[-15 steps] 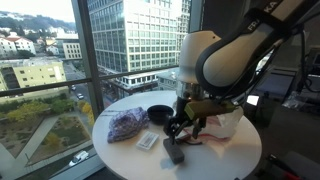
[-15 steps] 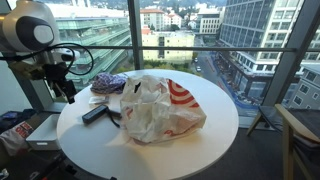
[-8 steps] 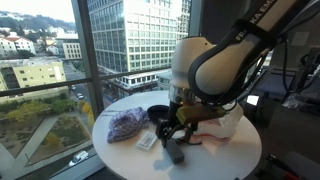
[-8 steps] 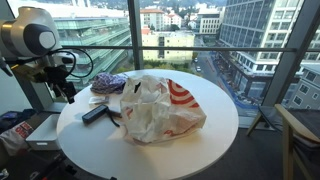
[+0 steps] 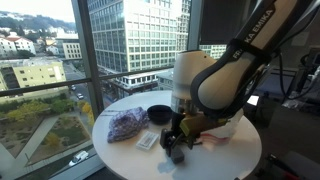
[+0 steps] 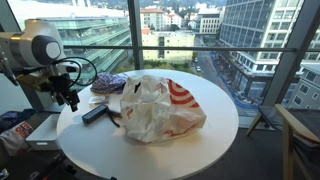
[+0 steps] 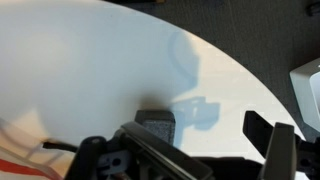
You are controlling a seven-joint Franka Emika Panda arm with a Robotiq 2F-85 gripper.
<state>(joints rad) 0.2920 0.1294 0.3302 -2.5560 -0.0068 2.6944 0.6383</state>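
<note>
The Robotiq gripper (image 5: 171,137) hangs low over the edge zone of the round white table (image 6: 205,140), on the arm's side of the white plastic bag with red print (image 6: 158,108). Its jaws stand wide apart and hold nothing. In the wrist view one dark finger (image 7: 277,150) sits well clear of the other. A dark grey oblong object (image 5: 176,153) lies flat on the tabletop directly beneath the gripper, just beside the bag. No contact with the fingers can be made out. A black bowl (image 5: 160,113) stands near the bag. A purple crumpled bundle (image 5: 125,124) lies past the bowl, farther from the bag. A small white packet (image 5: 147,141) lies between that bundle and the oblong object.
</note>
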